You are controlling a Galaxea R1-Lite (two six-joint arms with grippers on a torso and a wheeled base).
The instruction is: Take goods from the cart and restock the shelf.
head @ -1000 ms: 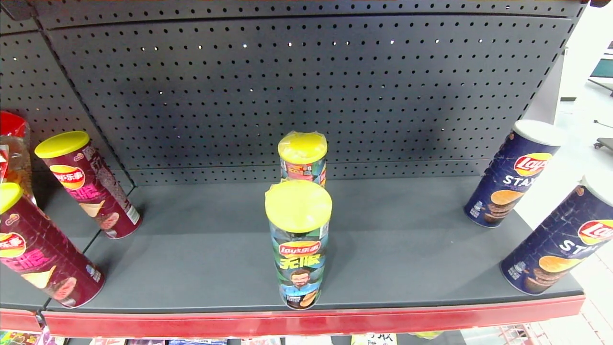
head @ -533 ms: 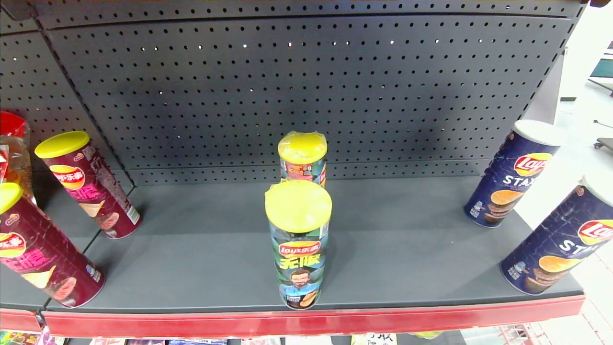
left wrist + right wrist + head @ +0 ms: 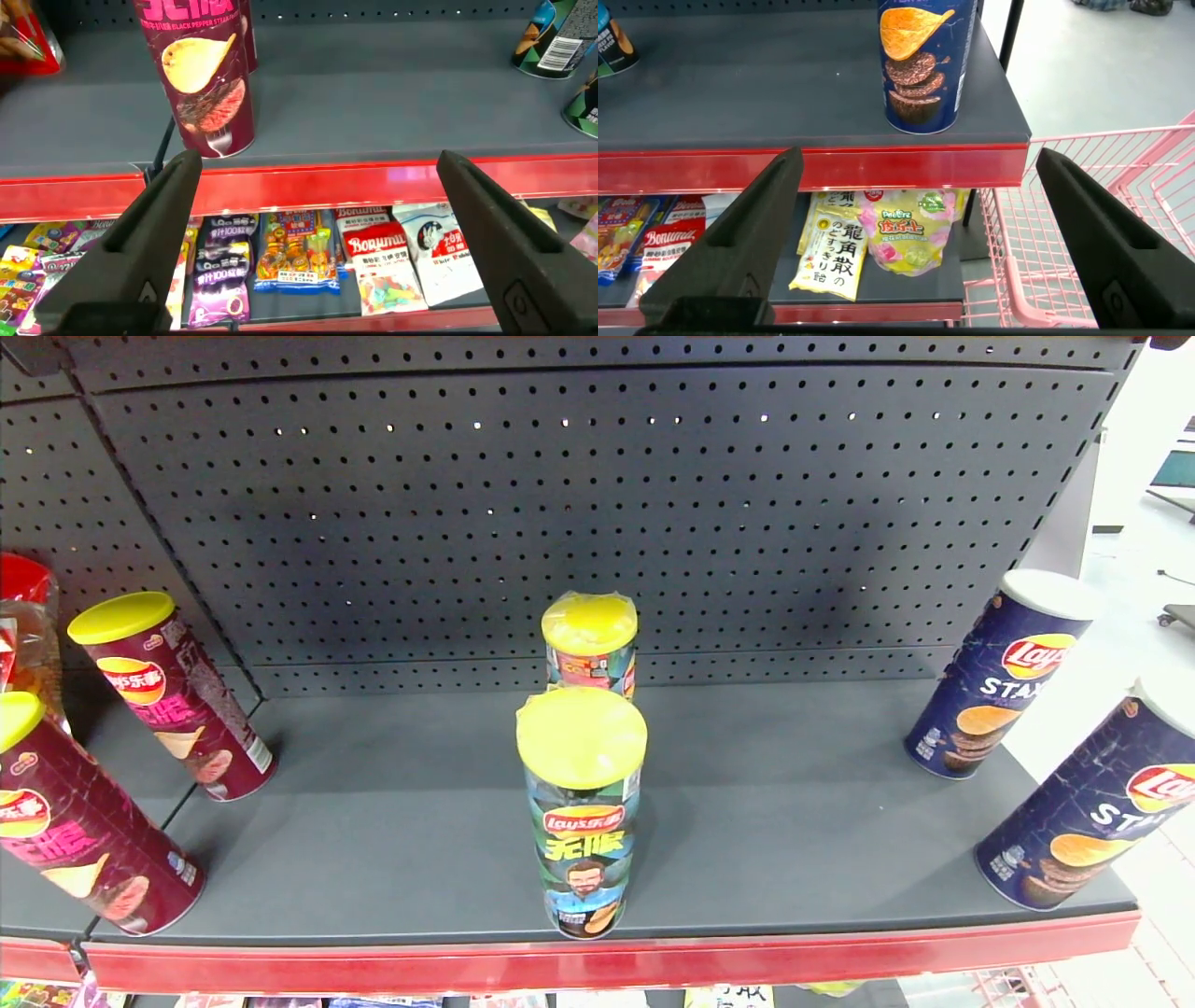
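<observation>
Pink wire cart (image 3: 1008, 252) off the shelf (image 3: 420, 821) right end; left pincer (image 3: 318, 163) and right pincer (image 3: 920, 159) spread, empty, below front edge; risk: a rising arm could topple the front-edge can (image 3: 581, 812).

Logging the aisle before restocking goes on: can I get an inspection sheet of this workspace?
Surface: grey shelf, red front edge, wide bare gaps between cans.
Job's things: six cans standing: two maroon cans left, two green cans mid-shelf one behind the other, two blue cans right; pink cart by the shelf's right end.
Clutter: a red snack bag at the shelf's far left, by the maroon cans.
Grippers: left gripper and right gripper open, empty, before the shelf's front edge.
Cables: nothing seen.
Surroundings: pegboard behind; snack bags on the shelf below.
</observation>
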